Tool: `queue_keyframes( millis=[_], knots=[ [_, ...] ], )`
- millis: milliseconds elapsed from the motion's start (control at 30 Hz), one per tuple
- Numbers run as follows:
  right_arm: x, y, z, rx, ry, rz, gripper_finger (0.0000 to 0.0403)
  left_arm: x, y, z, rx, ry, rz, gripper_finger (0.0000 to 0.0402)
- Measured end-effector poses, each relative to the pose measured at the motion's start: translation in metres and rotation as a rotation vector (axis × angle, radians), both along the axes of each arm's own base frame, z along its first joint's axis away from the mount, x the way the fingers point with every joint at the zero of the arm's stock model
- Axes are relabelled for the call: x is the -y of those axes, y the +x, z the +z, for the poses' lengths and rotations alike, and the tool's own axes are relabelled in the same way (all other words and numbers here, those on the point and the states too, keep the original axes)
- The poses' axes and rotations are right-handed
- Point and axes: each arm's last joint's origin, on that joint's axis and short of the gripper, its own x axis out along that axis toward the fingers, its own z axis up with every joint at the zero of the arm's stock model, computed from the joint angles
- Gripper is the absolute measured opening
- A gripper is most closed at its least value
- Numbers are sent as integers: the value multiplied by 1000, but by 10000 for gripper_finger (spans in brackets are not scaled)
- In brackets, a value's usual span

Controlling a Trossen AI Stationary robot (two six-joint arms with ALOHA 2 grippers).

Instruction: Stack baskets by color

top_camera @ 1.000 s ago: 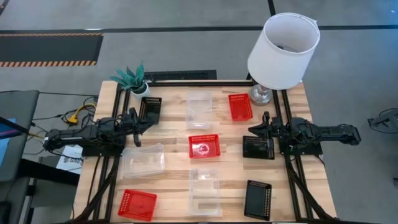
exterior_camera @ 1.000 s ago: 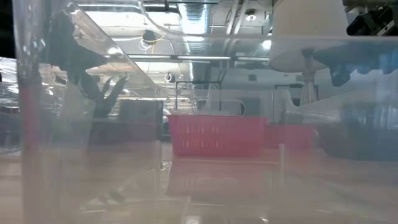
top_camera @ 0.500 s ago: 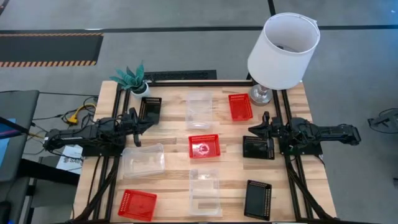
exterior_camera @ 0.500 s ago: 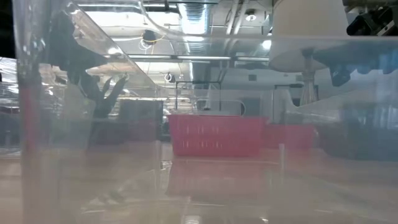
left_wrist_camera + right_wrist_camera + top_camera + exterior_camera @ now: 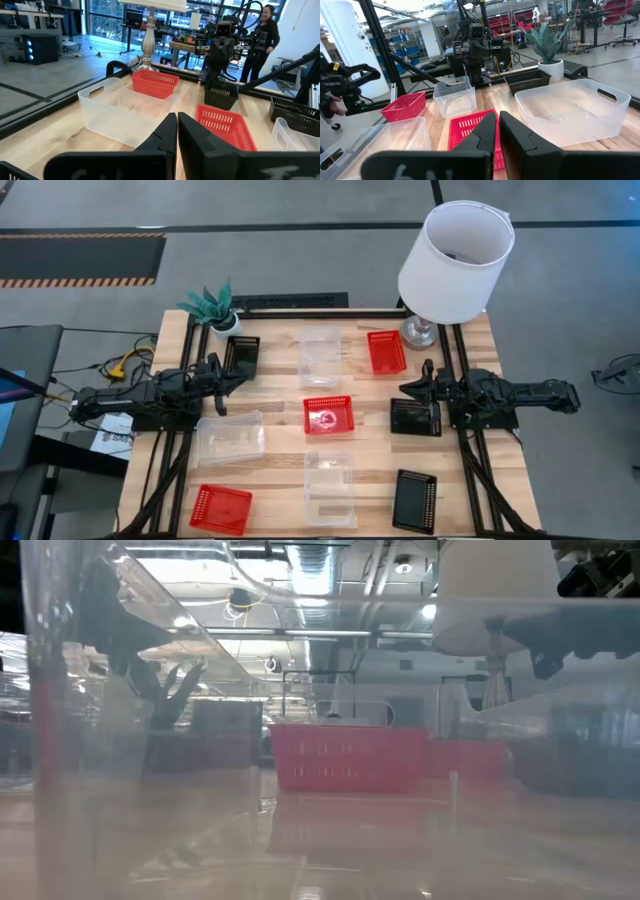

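Note:
Nine baskets lie scattered on the wooden table, each resting flat on its bottom. The red ones are at the far right, the centre and the near left. The black ones are at the far left, the right and the near right. The clear ones are at the far middle, the left and the near middle. My left gripper hovers shut and level at the left edge. My right gripper hovers slightly open at the right edge, beside the black basket.
A lamp with a white shade stands at the far right corner, and a small green plant at the far left. A black frame runs along the table's edges. A person stands beyond the table.

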Motion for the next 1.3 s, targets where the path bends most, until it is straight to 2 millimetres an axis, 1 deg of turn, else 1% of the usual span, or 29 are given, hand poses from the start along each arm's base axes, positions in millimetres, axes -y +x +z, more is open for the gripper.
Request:
queue_keyframes(
  millis=[133,233,300,433,500,600,733,833,900,1033,1167,1300],
  knots=[
    [0,0,0,0,0,0,47,0,0,0,11,-19,1,2],
    [0,0,0,0,0,0,47,0,0,1,68,-158,6,2],
    [0,0,0,0,0,0,47,0,0,3,104,-222,7,2],
    [0,0,0,4,-1,-5,47,0,0,2,101,-239,9,2],
    [1,0,1,9,2,-37,47,1,1,3,104,-247,-16,2],
    [2,0,4,44,56,-55,47,3,1,3,112,-320,-97,2],
    [1,-1,13,144,125,-39,47,6,1,7,135,-327,-206,2],
    [2,-4,23,253,168,-34,47,7,1,11,161,-306,-246,2],
    [2,-5,27,277,178,-37,47,7,0,14,166,-283,-244,2],
    [3,-12,55,390,177,-36,47,7,-3,30,186,-191,-244,2],
    [3,-9,80,363,112,-51,34,7,-3,51,177,-78,-234,2],
    [3,8,107,296,33,-64,12,6,1,67,93,-2,-196,2]
  ],
)
